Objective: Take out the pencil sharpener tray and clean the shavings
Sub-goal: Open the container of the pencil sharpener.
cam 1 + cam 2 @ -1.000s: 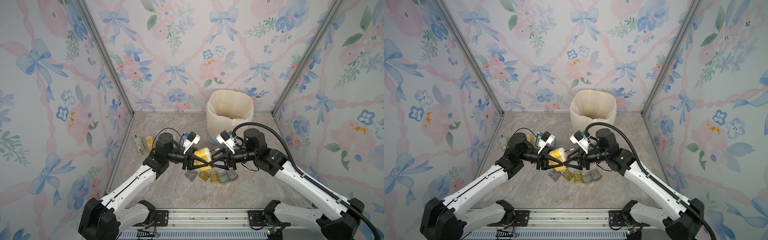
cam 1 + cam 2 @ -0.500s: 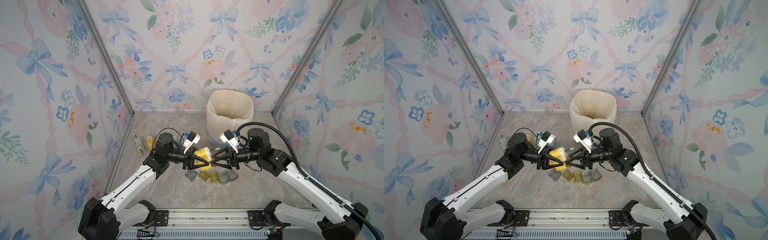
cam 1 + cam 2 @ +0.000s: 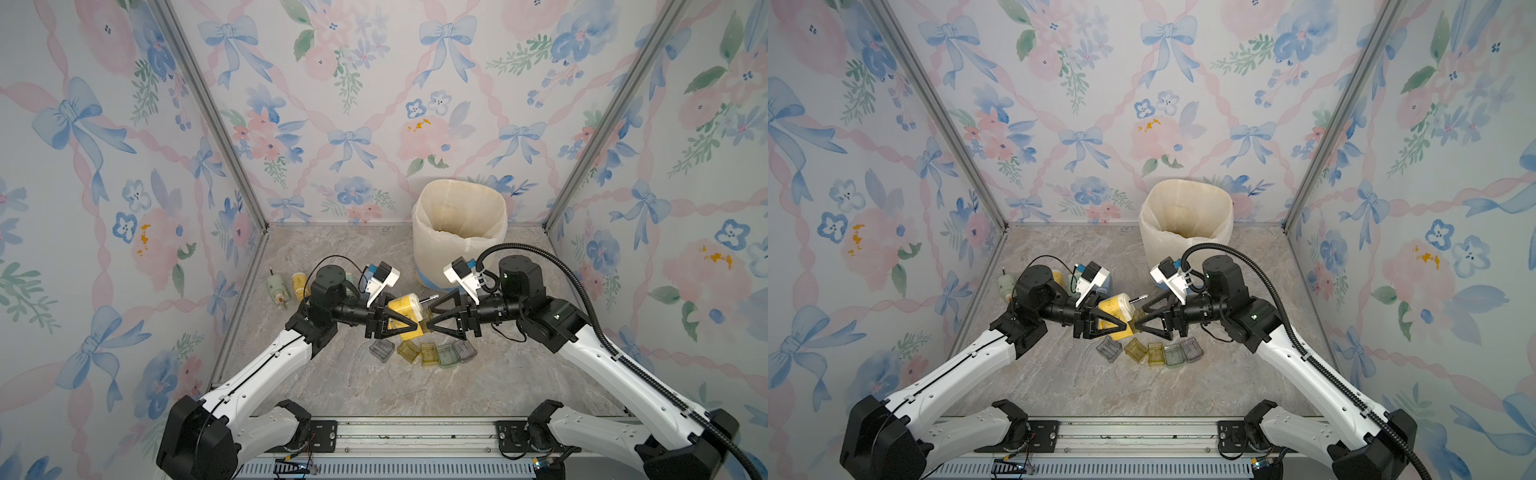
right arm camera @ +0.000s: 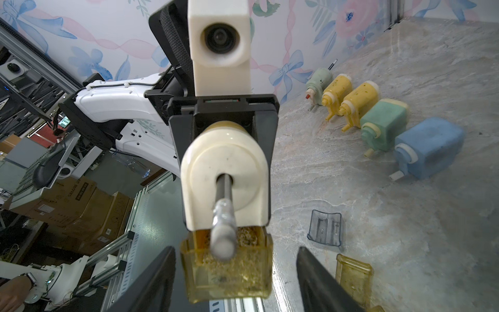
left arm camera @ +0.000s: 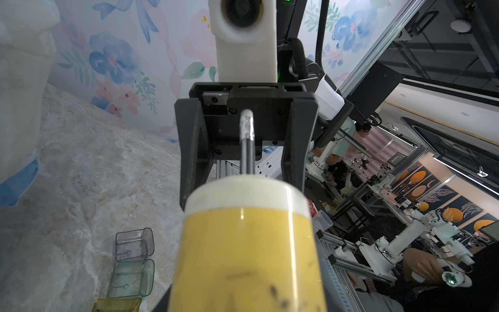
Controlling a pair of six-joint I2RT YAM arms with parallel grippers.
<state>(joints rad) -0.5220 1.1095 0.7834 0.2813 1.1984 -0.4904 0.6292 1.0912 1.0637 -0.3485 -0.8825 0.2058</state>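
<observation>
My left gripper (image 3: pixel 409 316) is shut on a yellow pencil sharpener (image 3: pixel 405 305) and holds it above the floor; the sharpener (image 5: pixel 245 243) hides the fingertips in the left wrist view. The sharpener's white face and crank handle (image 4: pixel 222 224) point at my right gripper (image 3: pixel 429 318). The tray (image 4: pixel 226 272), clear yellow and full of shavings, sticks out below that face. My right gripper (image 4: pixel 235 250) is open, with one finger on each side of the tray and a gap to both. Both top views show the two grippers tip to tip (image 3: pixel 1139 319).
A lined white bin (image 3: pixel 459 224) stands at the back, behind the grippers. Several empty clear trays (image 3: pixel 422 353) lie in a row on the floor below the grippers. More sharpeners (image 4: pixel 359 102), green, yellow and blue (image 4: pixel 429 148), lie in a row from near the left wall toward the middle, behind my left arm.
My right gripper has opened off the tray and drawn back slightly to the right. The left arm and the sharpener have stayed where they were.
</observation>
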